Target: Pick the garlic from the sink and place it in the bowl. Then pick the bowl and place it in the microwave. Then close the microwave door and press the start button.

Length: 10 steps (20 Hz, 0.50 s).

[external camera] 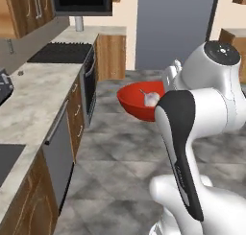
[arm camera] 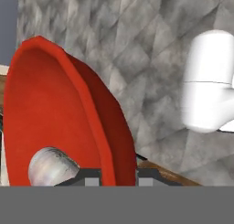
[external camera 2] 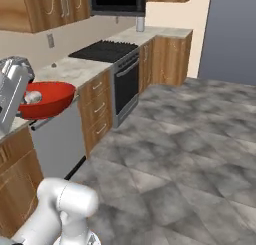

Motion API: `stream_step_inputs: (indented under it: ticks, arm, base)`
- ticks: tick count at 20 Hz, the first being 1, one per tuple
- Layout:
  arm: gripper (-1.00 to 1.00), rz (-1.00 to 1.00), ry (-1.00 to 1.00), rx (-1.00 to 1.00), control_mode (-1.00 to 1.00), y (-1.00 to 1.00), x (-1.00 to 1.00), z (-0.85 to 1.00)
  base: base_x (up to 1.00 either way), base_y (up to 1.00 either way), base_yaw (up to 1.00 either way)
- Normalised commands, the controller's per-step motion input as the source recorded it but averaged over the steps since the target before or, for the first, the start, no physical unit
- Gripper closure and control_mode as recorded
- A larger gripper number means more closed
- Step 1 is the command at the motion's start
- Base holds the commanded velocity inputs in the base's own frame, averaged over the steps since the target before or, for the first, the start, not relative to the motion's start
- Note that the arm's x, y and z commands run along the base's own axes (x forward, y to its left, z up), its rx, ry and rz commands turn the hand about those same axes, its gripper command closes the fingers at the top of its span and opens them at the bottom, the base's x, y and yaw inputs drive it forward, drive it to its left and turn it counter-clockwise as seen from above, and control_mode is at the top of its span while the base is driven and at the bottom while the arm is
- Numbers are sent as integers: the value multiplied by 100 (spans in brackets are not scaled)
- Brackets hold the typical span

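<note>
my arm covers the near rim of the bowl (external camera: 132, 97) in the left base view, and my own fingers are hidden behind it there. the garlic (arm camera: 51, 168) is cut off at the bottom of the hand view, where only the tops of my fingertips (arm camera: 93, 175) show. the microwave (external camera 2: 118, 0) runs off the top edge, its control panel out of sight

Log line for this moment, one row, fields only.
step: carrying bowl | gripper: shut on bowl rim | bowl: lifted over the floor | garlic: in bowl
</note>
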Motion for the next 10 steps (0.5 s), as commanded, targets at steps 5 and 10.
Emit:
stream_step_inputs:
  ticks: [5,10]
  arm:
    - [100,0,0,0,100,0,0,0]
    - [100,0,0,0,100,0,0,0]
  base:
    - [36,-92,-46]
    - [90,-72,-30]
